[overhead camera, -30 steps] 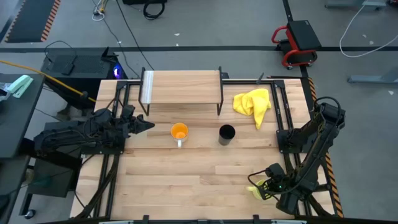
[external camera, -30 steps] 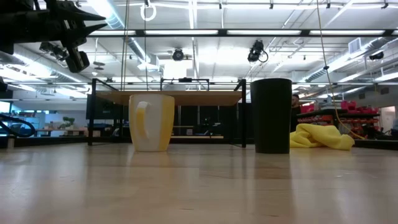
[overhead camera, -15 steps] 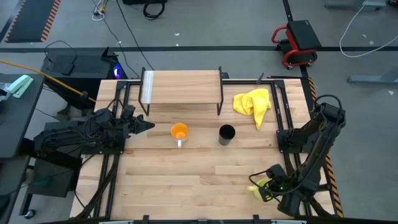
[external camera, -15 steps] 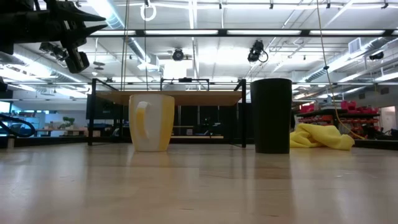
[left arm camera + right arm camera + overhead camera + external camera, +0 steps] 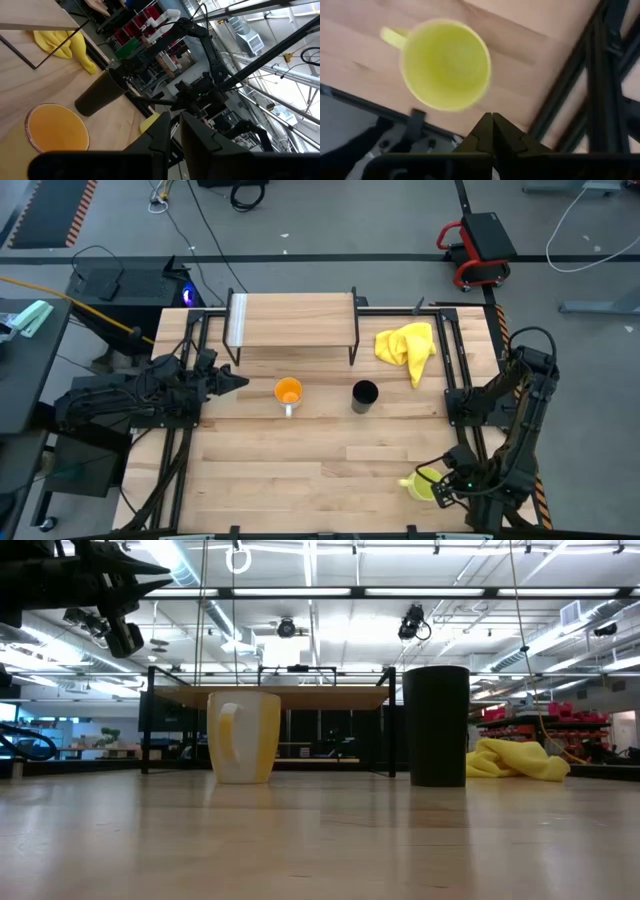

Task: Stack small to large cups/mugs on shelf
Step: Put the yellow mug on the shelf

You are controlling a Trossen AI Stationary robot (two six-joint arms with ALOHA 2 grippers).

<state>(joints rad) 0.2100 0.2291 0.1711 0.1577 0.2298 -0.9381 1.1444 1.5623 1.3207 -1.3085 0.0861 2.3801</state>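
The right gripper [image 5: 492, 125] is pinched together with nothing in it, hovering just beside the yellow-green mug [image 5: 421, 484], which stands upright near the table's front right corner. Over on the far side the left gripper [image 5: 173, 131] waits, fingers nearly touching, empty. The orange-inside mug [image 5: 288, 393] and black cup [image 5: 365, 395] stand before the shelf [image 5: 292, 320].
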